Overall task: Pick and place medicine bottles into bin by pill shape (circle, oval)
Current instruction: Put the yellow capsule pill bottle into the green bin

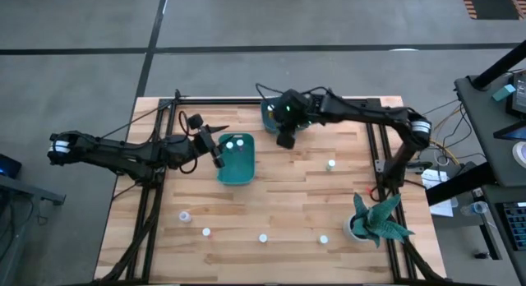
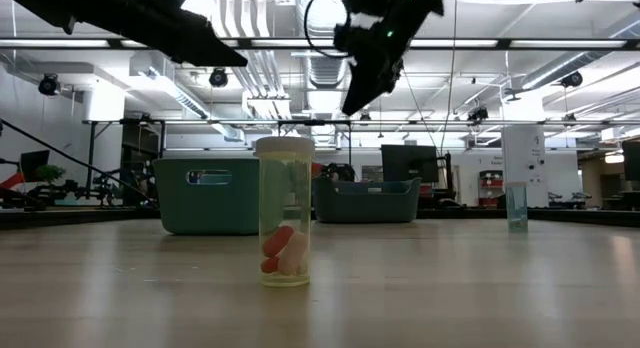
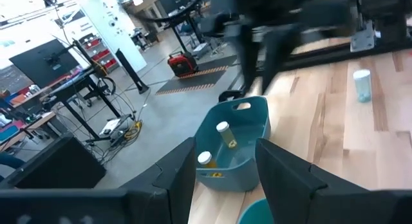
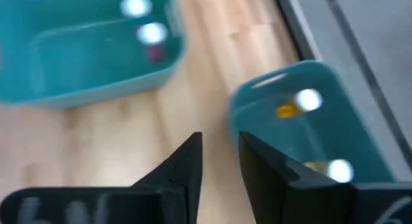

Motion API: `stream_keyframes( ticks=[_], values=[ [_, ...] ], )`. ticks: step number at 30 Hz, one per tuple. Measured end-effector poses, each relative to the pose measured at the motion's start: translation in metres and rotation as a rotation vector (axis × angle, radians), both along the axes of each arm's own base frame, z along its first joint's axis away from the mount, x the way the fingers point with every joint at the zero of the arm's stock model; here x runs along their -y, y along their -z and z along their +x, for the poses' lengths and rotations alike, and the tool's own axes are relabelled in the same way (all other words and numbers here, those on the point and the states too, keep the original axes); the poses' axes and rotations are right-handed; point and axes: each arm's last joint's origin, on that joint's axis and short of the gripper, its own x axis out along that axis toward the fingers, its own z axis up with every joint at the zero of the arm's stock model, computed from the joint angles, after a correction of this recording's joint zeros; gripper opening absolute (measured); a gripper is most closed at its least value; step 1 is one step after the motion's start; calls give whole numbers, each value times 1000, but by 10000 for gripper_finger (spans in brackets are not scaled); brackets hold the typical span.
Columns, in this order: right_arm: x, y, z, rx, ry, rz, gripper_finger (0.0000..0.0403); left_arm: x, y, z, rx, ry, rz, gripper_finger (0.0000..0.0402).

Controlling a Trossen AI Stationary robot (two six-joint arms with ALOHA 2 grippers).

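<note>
Two teal bins sit on the wooden table. The near bin is the landmark here – a big teal tub close to the middle of the table. Two medicine bottles with white caps lie inside it, at its far end.

The left gripper hangs just beside the near bin, at its left edge. Its two dark fingers are spread apart and there is nothing between them.

The far bin sits past the near bin, toward the back edge of the table and a bit to the right. Two more bottles are in it, seen from the left wrist. The right gripper hovers up in the air between the two bins, just to the right of the near one. Its fingers have only a small gap and hold nothing.

The other bottles stand loose on the table. One is well to the right of the near bin. Four more – small ones with pale caps – make a loose row in front of the near bin, well apart from it: and. In the low view, one clear bottle stands upright with pink pills inside.

A plant in a white pot sits far to the right of the near bin, by the table's edge.
</note>
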Motion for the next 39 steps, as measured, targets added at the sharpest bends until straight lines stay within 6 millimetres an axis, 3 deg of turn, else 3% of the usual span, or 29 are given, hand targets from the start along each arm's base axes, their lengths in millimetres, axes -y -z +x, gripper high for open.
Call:
stream_keyframes(
  ticks=[4,10,16,26,33,39],
  values=[
    [-38,-2,-13,7,-57,27,77,1,-3,1,67,17,-46,144],
    [-92,13,-38,50,-174,47,57,10,-5,2,147,124,-178,144],
    [-128,29,-62,198,-276,41,44,28,-4,2,200,203,-299,144],
    [-154,39,-89,454,-408,4,33,60,-17,11,280,342,-404,143],
    [-160,46,-100,544,-460,-25,33,86,-29,39,228,405,-408,143],
    [-165,55,-111,616,-508,-60,33,108,-38,67,55,408,-429,144]
  ],
)
